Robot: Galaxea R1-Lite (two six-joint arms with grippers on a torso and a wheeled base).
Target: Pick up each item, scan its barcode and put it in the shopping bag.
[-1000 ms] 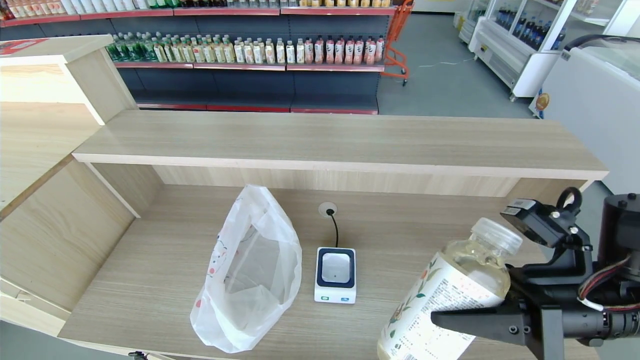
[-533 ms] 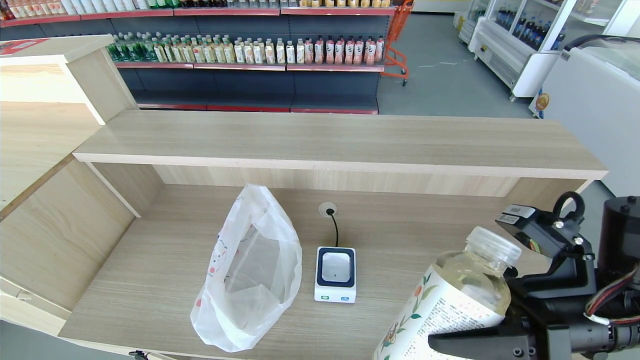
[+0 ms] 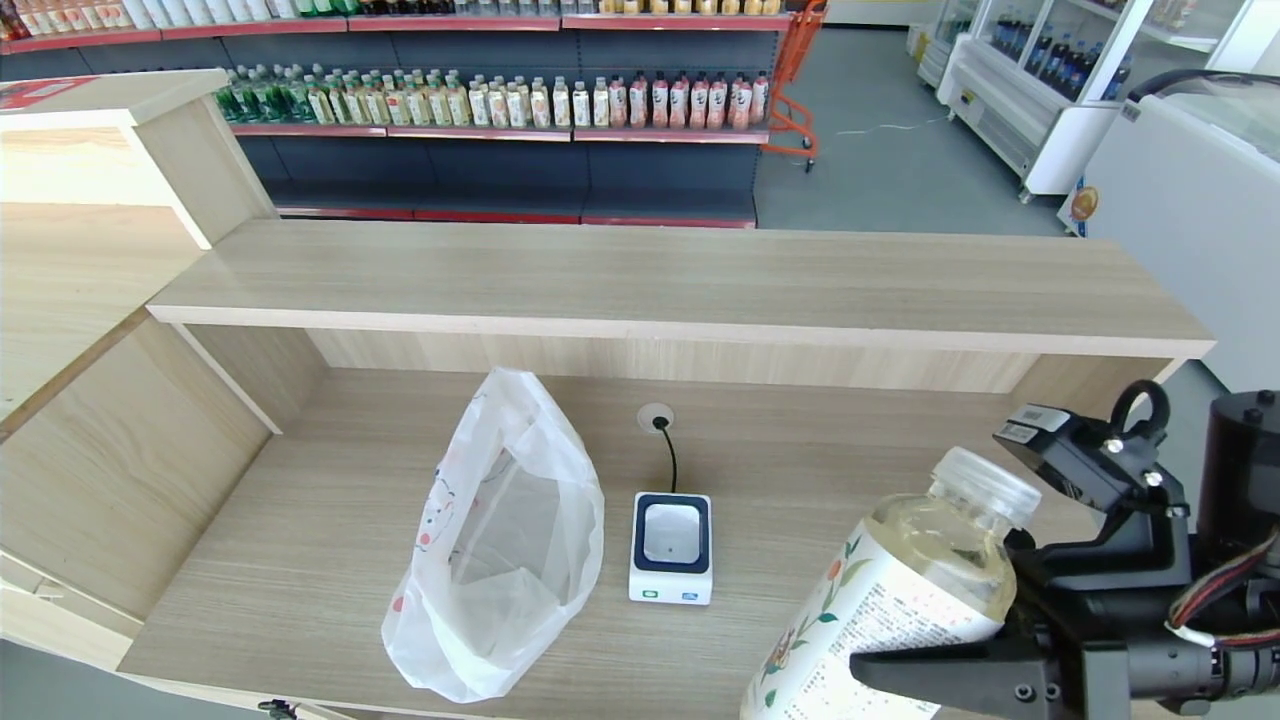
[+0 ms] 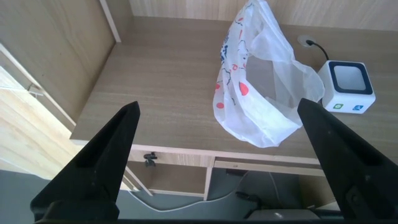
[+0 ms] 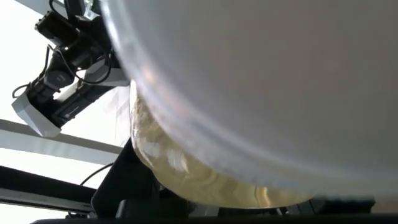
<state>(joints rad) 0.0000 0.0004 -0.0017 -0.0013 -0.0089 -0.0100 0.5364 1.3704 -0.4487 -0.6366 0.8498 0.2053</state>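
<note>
Shop counter: we work at a pale wood-grain counter (image 3: pixel 300 540) with a raised customer ledge (image 3: pixel 680 280) behind it. Long shelves of drinks bottles (image 3: pixel 500 100) and white freezer cabinets (image 3: pixel 1040 90) stand farther off.

Right pincer: the right pincer (image 3: pixel 930 640) is clamped across the upper body of a clear plastic bottle (image 3: pixel 900 600), one black finger (image 3: pixel 940 668) showing under the label. We judge the high grip is meant to leave the printed side free for scanning.

Bottle: it holds a pale yellow drink and has a white flowered label and a clear cap. It hangs tilted in the air over the counter's near right part, cap pointing up and away from us. It sits well apart from the reader, to its right. We cannot tell where the barcode is.

Scanner: a small white box scanner (image 3: pixel 671 548) with a dark blue frame round its upward-facing window sits mid-counter. Its black cable (image 3: pixel 668 450) runs back to a round grommet, so the reader stays where it is and goods must be brought over the window.

Shopping bag: a thin white translucent plastic shopping bag (image 3: pixel 500 560) with red print lies just left of the scanner. Its mouth gapes towards the near edge, ready for a drop straight after the scan.

Left pincer: the left pincer (image 4: pixel 219 106) hangs over the near left edge of the counter with its fingers spread wide and nothing between them. We think it waits there to steady the bag.

Stage: the pick looks done, while the scan and bagging are not yet done.
</note>
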